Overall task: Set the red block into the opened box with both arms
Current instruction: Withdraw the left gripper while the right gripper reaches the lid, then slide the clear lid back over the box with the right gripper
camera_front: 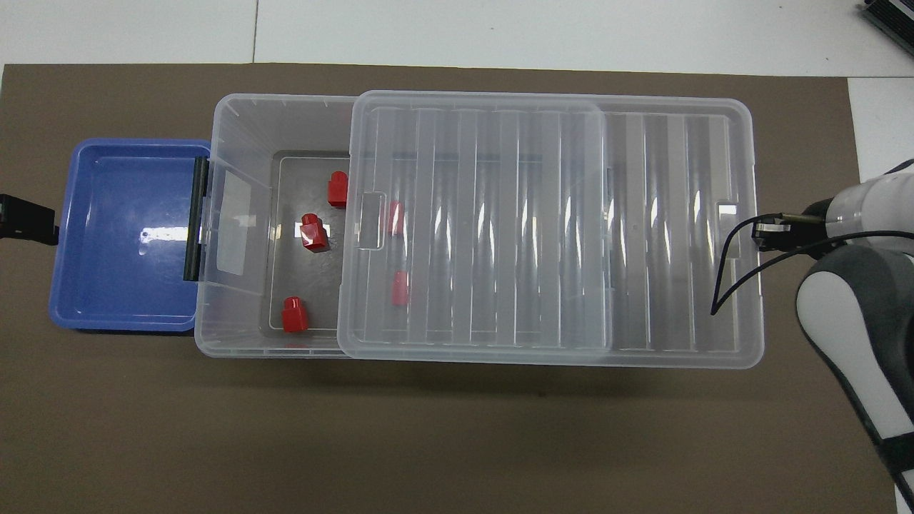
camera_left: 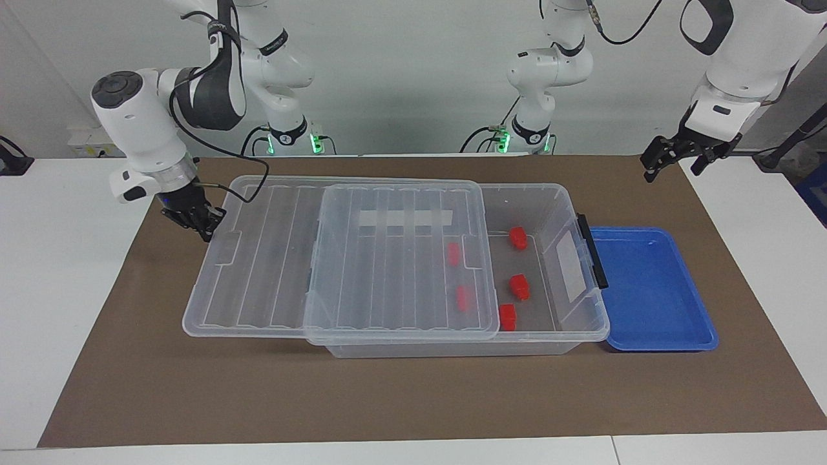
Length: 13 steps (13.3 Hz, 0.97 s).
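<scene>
Right gripper, fingers pinched shut against the lid end, should push it squarely over the box; left gripper, fingers spread wide and empty, waits above the counter corner.
</scene>
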### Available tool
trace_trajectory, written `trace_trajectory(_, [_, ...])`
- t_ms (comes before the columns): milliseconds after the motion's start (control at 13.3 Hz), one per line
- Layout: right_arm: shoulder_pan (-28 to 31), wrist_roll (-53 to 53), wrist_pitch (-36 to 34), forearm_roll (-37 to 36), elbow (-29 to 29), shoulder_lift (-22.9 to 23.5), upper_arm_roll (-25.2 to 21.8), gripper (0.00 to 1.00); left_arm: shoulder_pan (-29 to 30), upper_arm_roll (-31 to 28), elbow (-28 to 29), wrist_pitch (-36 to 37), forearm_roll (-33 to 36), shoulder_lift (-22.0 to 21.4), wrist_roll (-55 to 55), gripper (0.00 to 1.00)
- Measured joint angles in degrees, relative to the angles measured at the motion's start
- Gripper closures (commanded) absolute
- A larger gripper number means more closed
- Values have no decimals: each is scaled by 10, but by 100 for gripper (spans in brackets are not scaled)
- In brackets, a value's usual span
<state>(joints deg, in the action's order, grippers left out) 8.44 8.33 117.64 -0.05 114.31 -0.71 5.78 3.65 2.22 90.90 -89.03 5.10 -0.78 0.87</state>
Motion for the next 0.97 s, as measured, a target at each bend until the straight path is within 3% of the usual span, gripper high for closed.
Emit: trace_trajectory(975, [-166, 27, 41, 1, 7, 1, 2, 100, 14, 2, 13, 1, 0, -7, 24, 0])
